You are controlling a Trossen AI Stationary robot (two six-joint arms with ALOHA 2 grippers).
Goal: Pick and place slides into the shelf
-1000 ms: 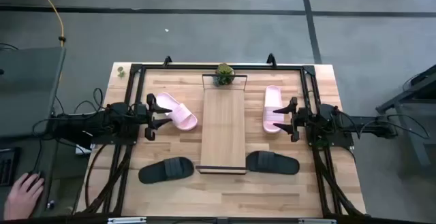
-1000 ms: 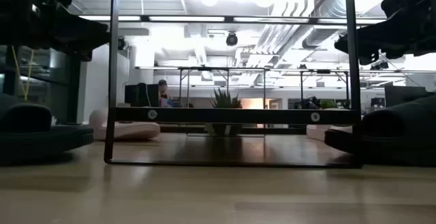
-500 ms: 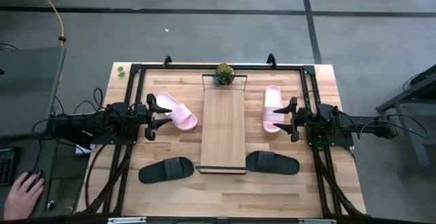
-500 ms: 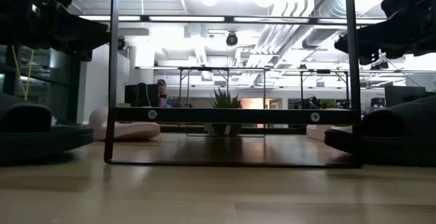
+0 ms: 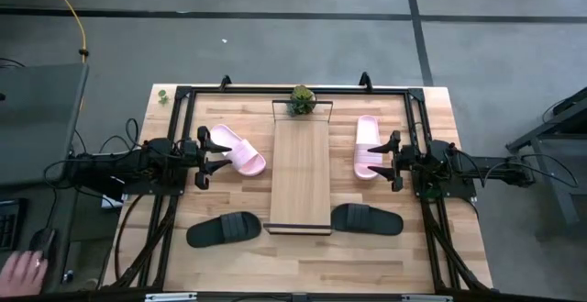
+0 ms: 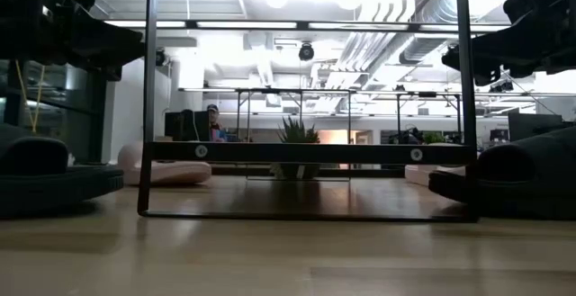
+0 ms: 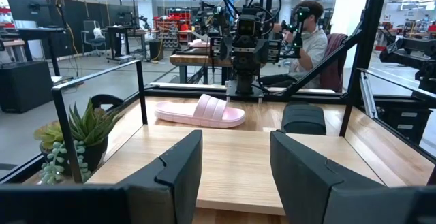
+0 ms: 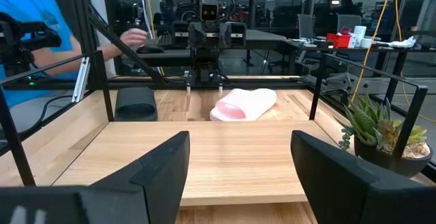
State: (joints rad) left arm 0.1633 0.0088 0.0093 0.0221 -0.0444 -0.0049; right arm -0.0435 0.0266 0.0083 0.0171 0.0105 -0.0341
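Here, the shelf [image 5: 300,175] lay bare, two pink slides [image 5: 236,149] [image 5: 367,146] and two black slides [image 5: 224,228] [image 5: 367,218] flanking it on the table. The left gripper [image 5: 203,156] and right gripper [image 5: 395,161] hovered either side of it, fingers spread, holding nothing.

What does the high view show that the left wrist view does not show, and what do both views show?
Only the high view shows all four slides: the left pink slide, the left black slide, the right pink slide and the right black slide. It also shows a person's hand at the bottom left corner.

Only the left wrist view shows a seated person behind the right arm.

Both show the shelf, the small plant, and the open left gripper and right gripper.
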